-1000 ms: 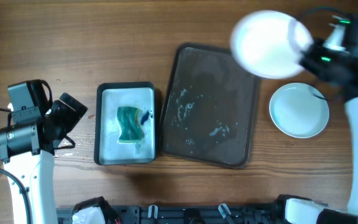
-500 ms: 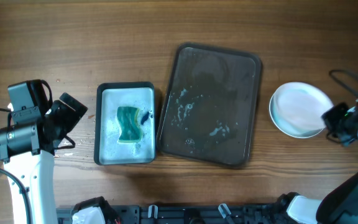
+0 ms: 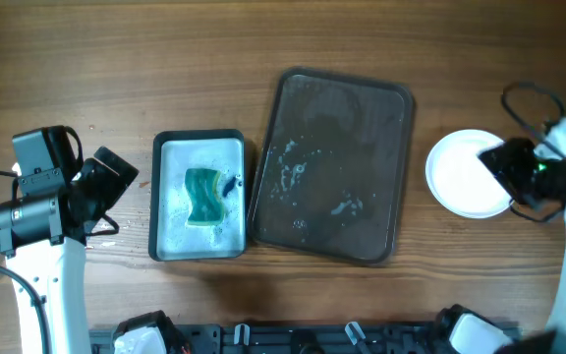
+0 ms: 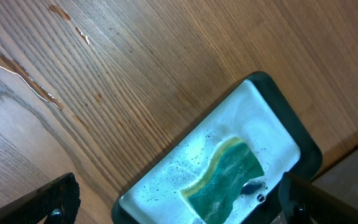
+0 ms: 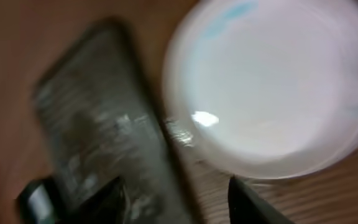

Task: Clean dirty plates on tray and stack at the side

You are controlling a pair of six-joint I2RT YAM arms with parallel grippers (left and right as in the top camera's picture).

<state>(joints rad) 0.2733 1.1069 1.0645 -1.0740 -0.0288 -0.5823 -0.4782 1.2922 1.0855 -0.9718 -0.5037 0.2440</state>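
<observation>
The dark tray [image 3: 334,162] lies mid-table, wet with soapy smears and with no plate on it. It also shows blurred in the right wrist view [image 5: 98,143]. White plates [image 3: 465,172] sit stacked on the wood to the tray's right, also in the right wrist view [image 5: 272,81]. My right gripper [image 3: 509,169] hovers at the stack's right edge, open and empty [image 5: 179,199]. My left gripper [image 3: 106,187] is open and empty [image 4: 179,202], left of the sponge basin [image 3: 199,197]. A green sponge [image 3: 204,195] lies in the basin's soapy water, also in the left wrist view [image 4: 225,180].
Water streaks [image 4: 23,78] lie on the wood left of the basin. The right arm's cable [image 3: 529,98] loops above the plates. A black rail [image 3: 293,339] runs along the table's front edge.
One second ago my right gripper held a white plate above the tray's top right corner. The plate now rests on the stack at the right, and the gripper is open beside it.
</observation>
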